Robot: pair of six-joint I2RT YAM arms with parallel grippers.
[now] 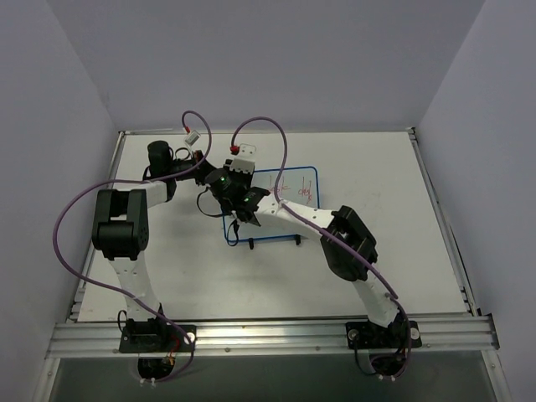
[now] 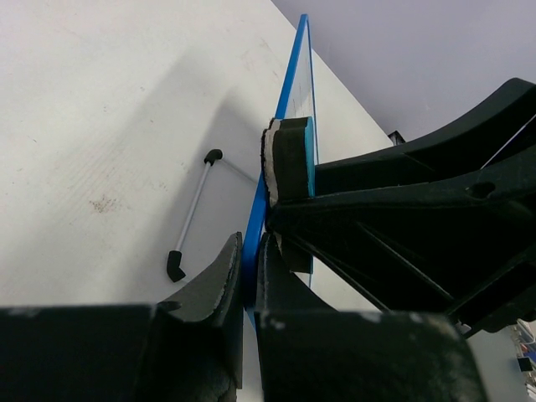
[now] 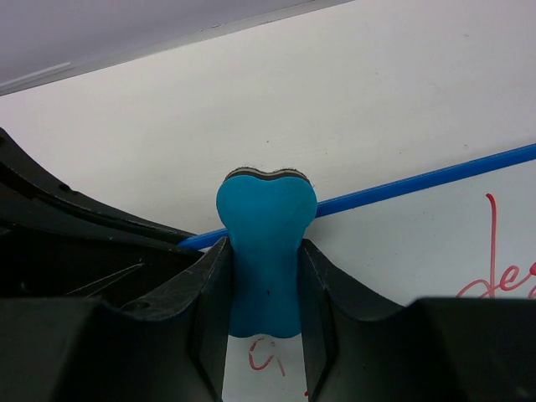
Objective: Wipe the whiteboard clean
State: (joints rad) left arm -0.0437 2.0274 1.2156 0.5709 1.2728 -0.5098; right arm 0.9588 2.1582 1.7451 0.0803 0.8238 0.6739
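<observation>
Two grippers meet at the board's left end. Top view: board (image 1: 276, 230) lies mid-table, a bit toward the far edge, long axis left-right. Red words (image 1: 306, 191) sit near its right end, off to the right of both grippers. Left gripper (image 1: 227, 177) is on the board's left edge, right gripper (image 1: 249, 203) just beside it over the board, so the right arm looks like the one to wipe. Left wrist: left gripper (image 2: 249, 261) is pinched together on the blue frame (image 2: 293, 75), with the board seen edge-on. Eraser (image 2: 293, 159) is at the board's face, contact cannot be told. Stand rod (image 2: 191, 213) lies on the table (image 2: 100, 100) beside it. Right wrist: right gripper (image 3: 265, 280) is clamped on the eraser (image 3: 266, 209), whose head overlaps the frame (image 3: 419, 179). Red words (image 3: 496, 276) lie to the right and a small red mark (image 3: 264, 358) just below. Next stroke likely runs down the board's left end toward the near edge.
</observation>
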